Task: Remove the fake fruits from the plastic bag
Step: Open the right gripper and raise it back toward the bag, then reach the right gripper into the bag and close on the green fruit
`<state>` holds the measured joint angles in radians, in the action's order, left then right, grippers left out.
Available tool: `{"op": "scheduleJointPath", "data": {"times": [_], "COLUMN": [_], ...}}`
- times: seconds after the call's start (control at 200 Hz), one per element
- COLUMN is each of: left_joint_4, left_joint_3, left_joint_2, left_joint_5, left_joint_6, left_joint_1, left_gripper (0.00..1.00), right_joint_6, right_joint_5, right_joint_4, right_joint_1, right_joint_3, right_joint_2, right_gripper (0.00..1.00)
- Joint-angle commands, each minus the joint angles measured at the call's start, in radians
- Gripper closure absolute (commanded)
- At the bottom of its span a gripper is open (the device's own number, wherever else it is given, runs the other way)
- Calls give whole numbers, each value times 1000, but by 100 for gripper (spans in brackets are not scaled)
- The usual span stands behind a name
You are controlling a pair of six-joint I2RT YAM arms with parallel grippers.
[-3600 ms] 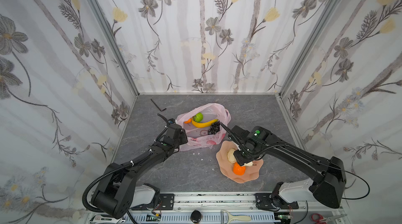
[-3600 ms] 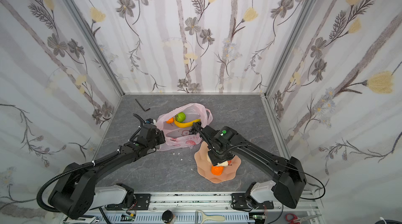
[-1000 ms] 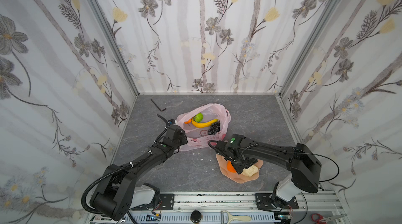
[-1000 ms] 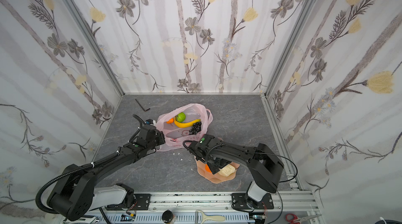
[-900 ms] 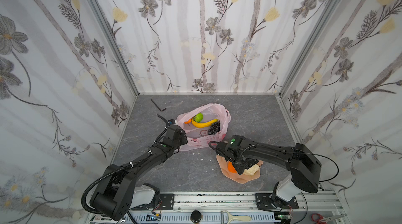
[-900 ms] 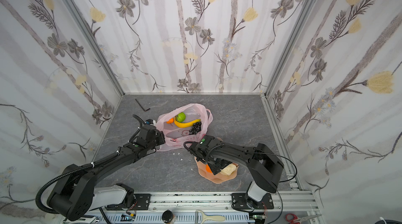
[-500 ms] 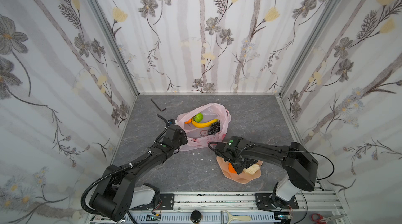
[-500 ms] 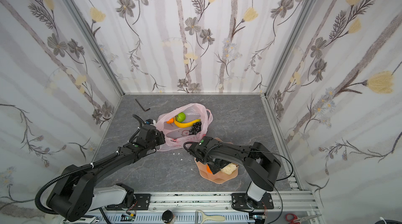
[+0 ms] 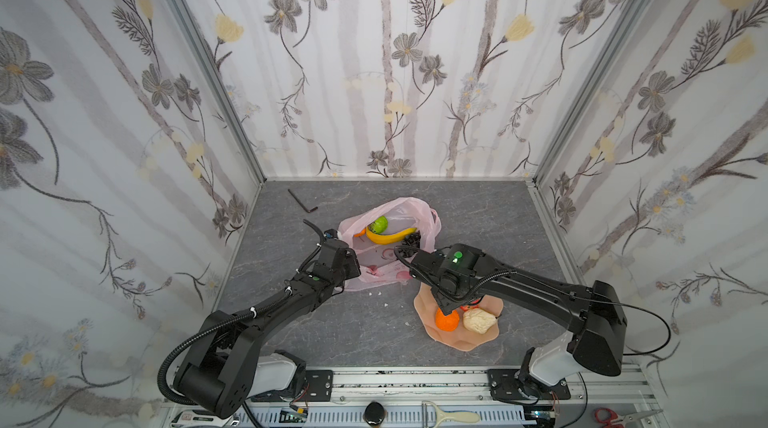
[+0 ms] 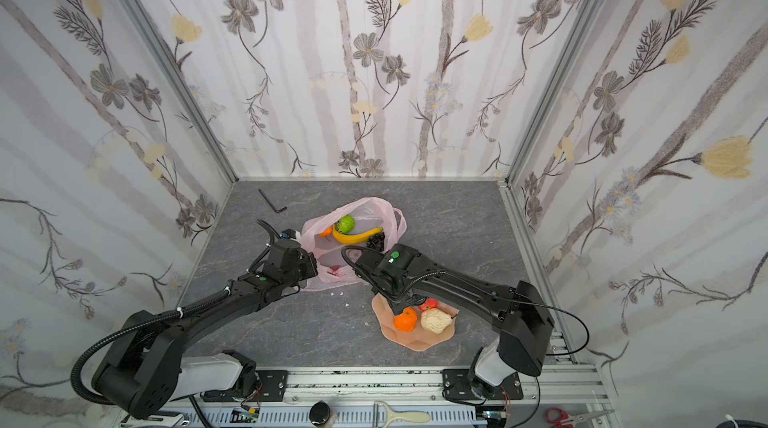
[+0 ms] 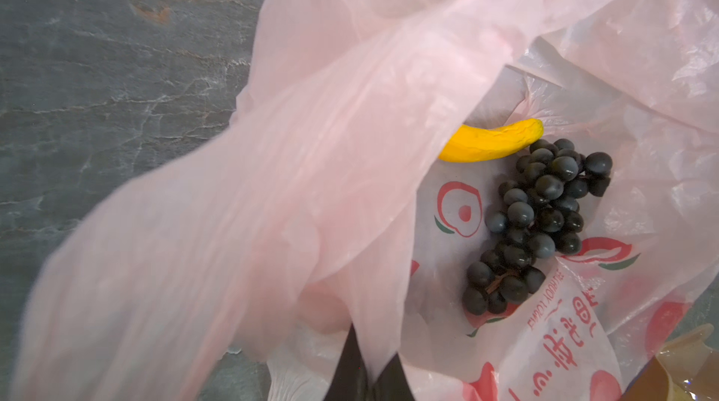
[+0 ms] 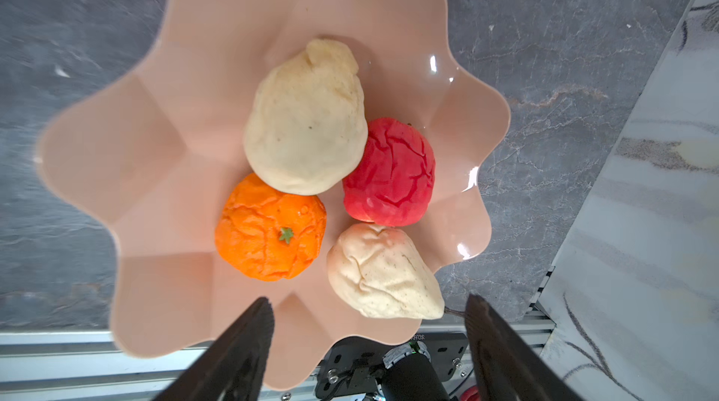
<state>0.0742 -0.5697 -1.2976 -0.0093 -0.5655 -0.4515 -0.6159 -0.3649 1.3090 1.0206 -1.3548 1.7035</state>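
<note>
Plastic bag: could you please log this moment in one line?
left gripper: shut on plastic bag; right gripper: open over dish; dish: orange, red fruit, two beige fruits; bag: banana, grapes, green fruit, orange piece

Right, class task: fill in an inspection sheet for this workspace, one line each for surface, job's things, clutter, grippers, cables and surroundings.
Surface: grey marbled tabletop, a few white flecks.
Job's things: plastic bag lies open, holding banana, grapes, green fruit and an orange piece; dish holds orange fruit, red fruit and two beige fruits.
Clutter: black hex key near the back wall.
Grippers: left gripper shut on the bag's edge; right gripper above the dish, jaws open, empty.
Cables: black cable loops at both wrists.
Surroundings: floral walls on three sides; peeler and scissors on the front rail.
</note>
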Motion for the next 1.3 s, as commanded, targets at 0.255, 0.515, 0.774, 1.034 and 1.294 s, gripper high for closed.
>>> {"op": "scheduleJointPath", "data": {"times": [0.255,0.515,0.774,1.034,1.294], "left_joint_4": [12,-29,-60,-62,-62], "left_joint_3": [-10,-36,-60,-62,-70], "left_joint_2": [24,35,34,35,78], "left_joint_5": [27,33,35,8,-32], "left_joint_6": [-25,-57,-92,-123,-125], "left_joint_1": [-18,-19,-22,-43,-68], "left_gripper": [100,100,100,100,100], "right_joint_6": [111,73,-151,-304,-404], "right_joint_5": [204,430,565,531,497], "right_joint_4": [-643,-1004,-1319,-1405,-1409], "right_joint_1": [-55,-221,-306,-331,-332], "right_joint_3": [18,59,40,-44,-117], "right_joint_2": [-85,78,256,392,495], "right_gripper": [23,31,33,36,34]}}
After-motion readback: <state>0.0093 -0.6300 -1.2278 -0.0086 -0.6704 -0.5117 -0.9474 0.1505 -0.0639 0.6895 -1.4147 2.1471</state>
